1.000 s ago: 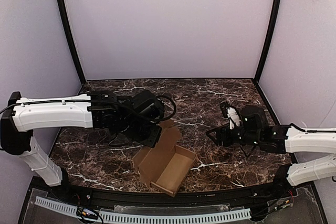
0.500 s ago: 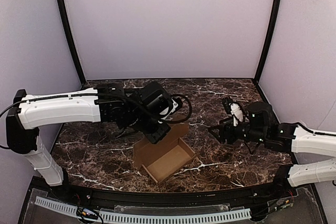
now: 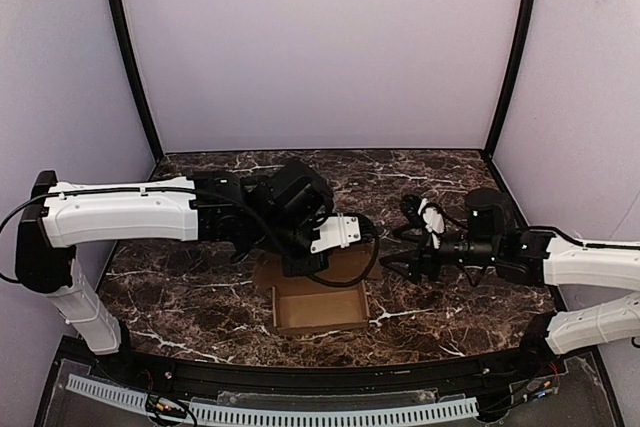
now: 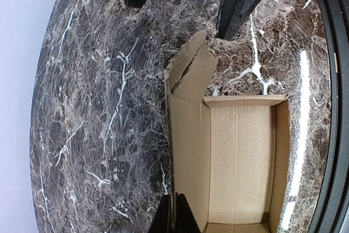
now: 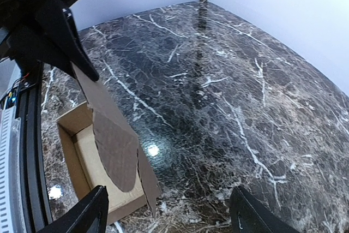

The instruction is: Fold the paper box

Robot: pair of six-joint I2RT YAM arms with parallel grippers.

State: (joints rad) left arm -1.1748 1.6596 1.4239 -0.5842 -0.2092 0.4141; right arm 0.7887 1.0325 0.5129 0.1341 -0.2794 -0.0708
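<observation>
The paper box [image 3: 320,309] lies as an open brown tray near the table's front middle, with its long side set square to the front edge. My left gripper [image 3: 300,267] is shut on the tray's rear wall; in the left wrist view the fingertips [image 4: 185,219] pinch that thin wall [image 4: 188,151]. A tabbed end flap [image 4: 191,69] stands up loose at the box's right end. My right gripper [image 3: 395,247] hangs open just right of that flap [image 5: 114,151], with the flap's edge in view between its fingers [image 5: 90,211]. The box's inside [image 5: 87,156] is bare.
Dark marble table [image 3: 180,277] with pale walls on three sides and black corner posts [image 3: 130,57]. A black rail [image 3: 300,382] runs along the front edge close to the box. The left arm's body [image 5: 43,20] looms above the box in the right wrist view.
The left gripper has swung the held box from a tilted pose to square with the front edge and shifted right. The right gripper moved left toward the box's flap and opened wider.
</observation>
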